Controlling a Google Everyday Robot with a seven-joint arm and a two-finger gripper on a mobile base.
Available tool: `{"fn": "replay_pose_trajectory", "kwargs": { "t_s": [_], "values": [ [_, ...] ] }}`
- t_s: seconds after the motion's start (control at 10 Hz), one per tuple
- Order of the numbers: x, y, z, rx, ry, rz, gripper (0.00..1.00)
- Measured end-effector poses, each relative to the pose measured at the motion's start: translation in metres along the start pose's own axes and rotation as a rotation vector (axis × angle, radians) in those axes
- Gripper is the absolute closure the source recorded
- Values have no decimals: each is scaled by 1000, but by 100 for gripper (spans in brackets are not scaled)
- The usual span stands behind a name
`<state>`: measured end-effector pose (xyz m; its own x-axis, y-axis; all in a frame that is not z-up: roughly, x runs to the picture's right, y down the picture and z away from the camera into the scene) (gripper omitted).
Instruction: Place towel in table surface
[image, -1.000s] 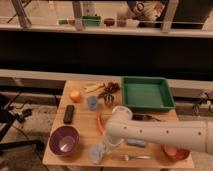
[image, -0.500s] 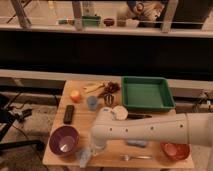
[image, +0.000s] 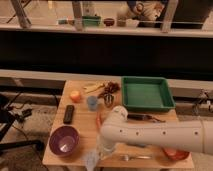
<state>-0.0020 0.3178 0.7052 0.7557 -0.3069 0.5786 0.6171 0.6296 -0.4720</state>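
Currently, the towel (image: 91, 159) hung at the front edge of the table (image: 82, 127), just right of the purple bowl (image: 63, 139). It was a pale grey-blue fold, directly below the gripper (image: 106, 148), and appeared to be touching it. Whether the cloth lay on the wood or hung clear of it could not be determined.

The gripper pointed downward at the end of the white arm (image: 155, 134), which entered from the right edge of the view and crossed the front half of the table. The finger opening could not be determined, nor could it be confirmed that the gripper gripped the towel.

Near items on the table:
- A fork (image: 135, 157) lay flat just right of the gripper, along the front edge.
- An orange bowl (image: 176, 153) sat at the front right corner, partly hidden by the arm.
- A black remote (image: 69, 113) lay beyond the purple bowl, near the left side.

Farther items:
- A small blue cup (image: 92, 102) stood in the rear left part of the table.
- An orange fruit (image: 75, 95) sat left of the cup.
- A dark cluster of small objects (image: 109, 90) lay near the rear centre; the items could not be identified.
- A green tray (image: 146, 93) occupied the rear right, well apart from the towel.
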Motion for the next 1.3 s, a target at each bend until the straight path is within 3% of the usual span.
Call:
{"fn": "replay_pose_trajectory", "kwargs": {
  "t_s": [0.2, 0.5, 1.0, 1.3],
  "values": [
    [24, 19, -5, -9, 14, 34, 82],
    [40, 22, -4, -16, 33, 55, 82],
    [1, -22, 8, 16, 40, 28, 82],
    [0, -35, 8, 37, 72, 43, 82]
  ]
}}
